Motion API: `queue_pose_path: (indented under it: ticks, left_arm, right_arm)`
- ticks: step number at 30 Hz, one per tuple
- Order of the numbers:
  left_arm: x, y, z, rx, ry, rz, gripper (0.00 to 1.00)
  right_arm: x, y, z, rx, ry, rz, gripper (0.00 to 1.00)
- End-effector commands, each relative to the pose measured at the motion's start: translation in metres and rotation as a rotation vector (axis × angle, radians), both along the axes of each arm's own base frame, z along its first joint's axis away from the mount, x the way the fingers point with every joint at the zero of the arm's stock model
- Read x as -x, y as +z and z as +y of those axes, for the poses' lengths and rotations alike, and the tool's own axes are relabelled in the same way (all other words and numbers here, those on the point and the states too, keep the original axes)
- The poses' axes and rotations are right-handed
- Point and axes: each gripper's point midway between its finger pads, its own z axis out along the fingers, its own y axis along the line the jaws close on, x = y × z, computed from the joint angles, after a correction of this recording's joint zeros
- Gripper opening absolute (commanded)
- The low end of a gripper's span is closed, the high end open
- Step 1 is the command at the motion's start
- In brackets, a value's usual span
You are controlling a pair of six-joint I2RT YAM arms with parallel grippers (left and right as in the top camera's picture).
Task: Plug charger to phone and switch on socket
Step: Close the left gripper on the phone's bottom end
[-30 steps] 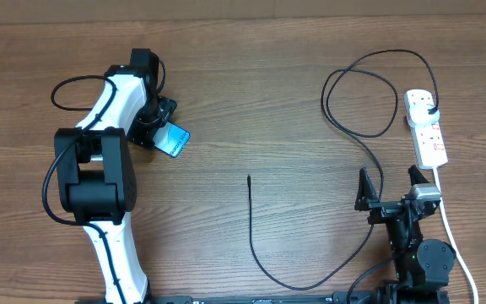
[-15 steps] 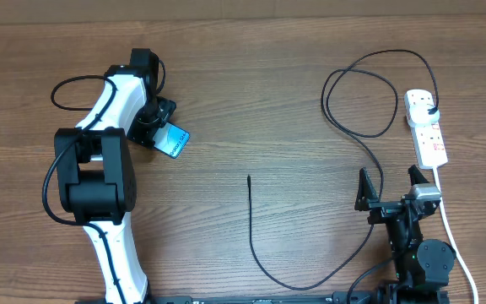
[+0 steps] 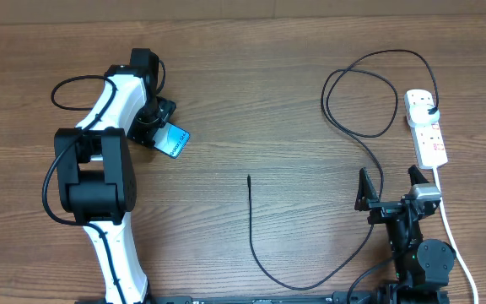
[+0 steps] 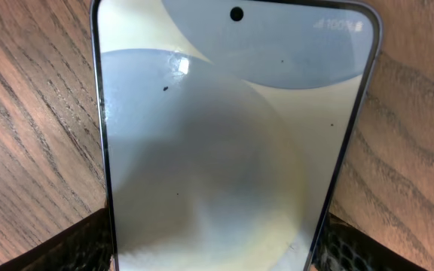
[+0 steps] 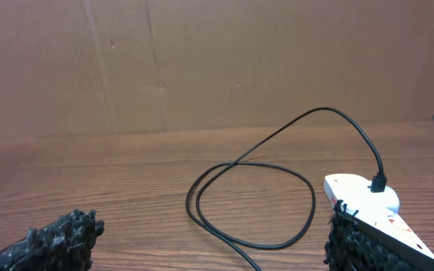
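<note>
The phone (image 3: 175, 141) lies flat on the wooden table at the left, its pale screen (image 4: 224, 135) filling the left wrist view. My left gripper (image 3: 163, 133) straddles its near end, with one black finger (image 4: 81, 245) against each long edge, not yet shut on it. The charger is a thin black cable (image 3: 256, 245). Its free tip (image 3: 249, 177) rests mid-table and its plug (image 3: 429, 105) sits in the white socket (image 3: 426, 128) at the far right. My right gripper (image 3: 388, 182) stands open near the front edge, empty, and faces the cable loop (image 5: 251, 203) and the socket (image 5: 368, 203).
The socket's white cord (image 3: 450, 230) runs down the right side past my right arm. A black cable loop of the left arm (image 3: 67, 89) lies at the far left. A brown cardboard wall (image 5: 202, 60) stands behind the table.
</note>
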Motion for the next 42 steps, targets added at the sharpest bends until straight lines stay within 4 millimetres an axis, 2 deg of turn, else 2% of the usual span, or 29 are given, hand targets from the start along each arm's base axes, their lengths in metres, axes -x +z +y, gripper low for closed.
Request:
queue_pose_path:
  ticks: [1,21,31,39,42]
  left_arm:
    - [0.001,-0.0118,0.0071,-0.018,0.005,0.027,0.82]
    - [0.0009,-0.0118,0.0071,-0.018,0.005,0.026,0.66]
    - [0.0008,-0.0118,0.0071,-0.018,0.005,0.026,0.49]
    - [0.0009,-0.0118,0.0071,-0.018,0.005,0.026,0.28]
    - [0.0008,-0.0118,0.0071,-0.018,0.005,0.026,0.14]
  right_arm:
    - [-0.0002,-0.0023,-0.0018,0.001,-0.01,-0.002,1.0]
    - [-0.0002,-0.0024,-0.0018,0.001,-0.01,-0.001,1.0]
    - [-0.0002,-0.0023,-0.0018,0.001,-0.01,-0.002,1.0]
    - [-0.0002,-0.0023,-0.0018,0.001,-0.01,-0.002,1.0]
    - [-0.0002,-0.0026,-0.0018,0.001,-0.01,-0.001,1.0]
